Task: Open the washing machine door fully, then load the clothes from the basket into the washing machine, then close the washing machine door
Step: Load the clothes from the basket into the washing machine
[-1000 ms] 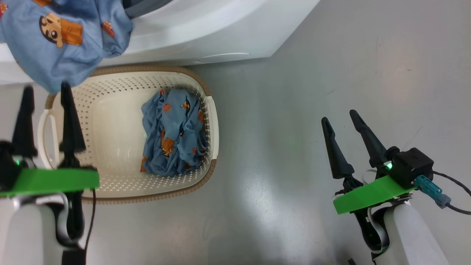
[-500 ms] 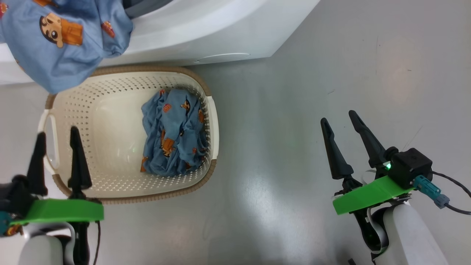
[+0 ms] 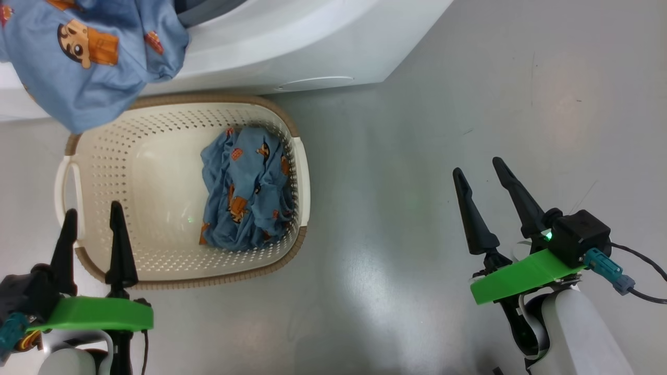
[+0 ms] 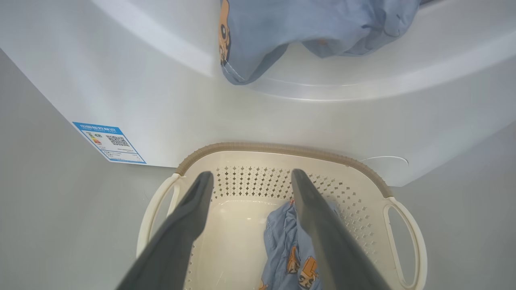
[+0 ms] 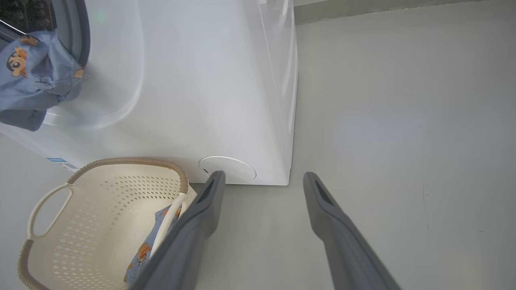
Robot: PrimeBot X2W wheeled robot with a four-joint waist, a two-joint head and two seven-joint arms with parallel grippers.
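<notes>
I look down on a big white front-loading washing machine (image 3: pixel 292 47) whose grey rubber ring (image 5: pixel 83 36) stands uncovered at the mouth, so I judge the washing machine door is already open. Just in front of the machine's base sits a small cream-white perforated plastic basket (image 3: pixel 156 172) with a brown woven-look rim and side handles. One piece of the clothes, a soft light-blue garment printed with orange-brown cartoon figures (image 3: pixel 88 57), hangs out of the mouth over the machine's front lip, above the basket's left end; I judge it only partly loaded. A second light-blue piece (image 3: pixel 245 192) lies crumpled in the right end of the basket, whose other half is bare. My left gripper (image 3: pixel 93 211) hovers at the basket's near left corner, its two dark fingers apart and holding nothing. My right gripper (image 3: pixel 478 166) is well off to the right over bare floor, fingers likewise apart and empty. By my reckoning, what is left is to push in the hanging garment, load the basket piece, then close the door. The floor (image 3: pixel 469 104) is smooth, pale grey and faintly glossy, with soft reflections and a few fine scuffs. Low on the machine are a round white cover (image 5: pixel 227 169) and a small blue label (image 4: pixel 109 141).
</notes>
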